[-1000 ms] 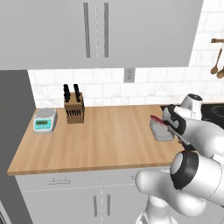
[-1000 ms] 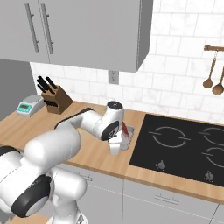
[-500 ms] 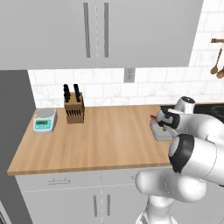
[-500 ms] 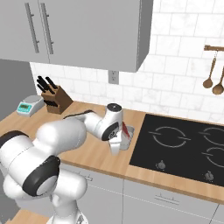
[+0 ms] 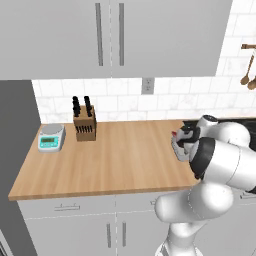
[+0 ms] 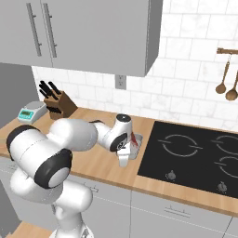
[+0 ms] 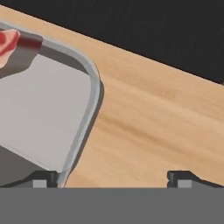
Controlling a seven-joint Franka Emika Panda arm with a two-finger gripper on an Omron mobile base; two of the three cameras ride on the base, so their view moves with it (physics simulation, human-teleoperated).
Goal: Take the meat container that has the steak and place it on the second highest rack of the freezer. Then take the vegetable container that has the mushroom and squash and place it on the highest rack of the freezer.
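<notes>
The steak (image 7: 8, 41) lies in a grey tray (image 7: 48, 105) on the wooden counter (image 5: 115, 160), right beside the black stove (image 6: 195, 155). The gripper (image 7: 113, 177) hangs low over the tray's edge, its fingers spread wide, holding nothing. A knife block (image 5: 84, 122) and scale (image 5: 52, 137) sit well apart.

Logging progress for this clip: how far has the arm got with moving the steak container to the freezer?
Nothing looks done yet. The meat container with the steak sits on the wooden counter beside the cooktop. In hand: the gripper is low over the container's rim, open, one finger on each side of the wall, nothing gripped. Left: grasping it, both freezer placements.
</notes>
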